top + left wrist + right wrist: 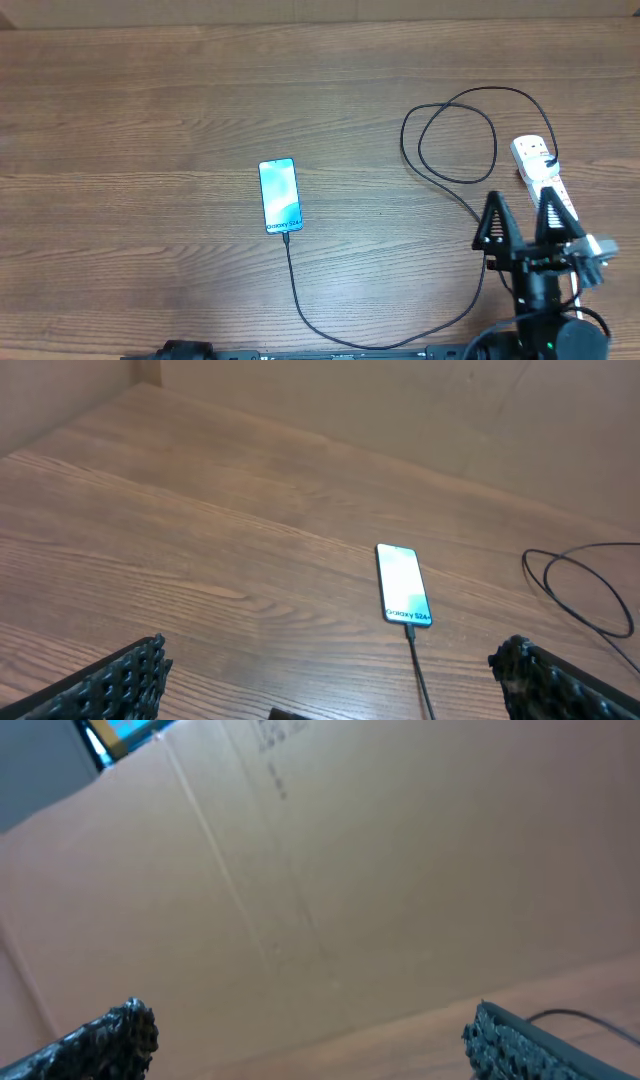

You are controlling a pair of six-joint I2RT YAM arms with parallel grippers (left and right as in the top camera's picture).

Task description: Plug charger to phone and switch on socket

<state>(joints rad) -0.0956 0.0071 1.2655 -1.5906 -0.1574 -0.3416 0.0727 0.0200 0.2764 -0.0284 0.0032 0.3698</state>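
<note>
The left gripper [330, 665] is keeping nothing between its wide-spread fingers. The phone [279, 195] is lying screen-up mid-desk, the charger [293, 280] meeting its near end and looping rightward toward the socket [540, 168], where the right gripper [521, 215] is hanging, fingers spread, empty.

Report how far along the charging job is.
Done, it seems: the charger meets the phone at its lower edge and looks plugged in. In hand: nothing is held; the right gripper hangs open by the socket, and the left gripper is open too. Left: switching the socket on; its switches are too small to read.
</note>
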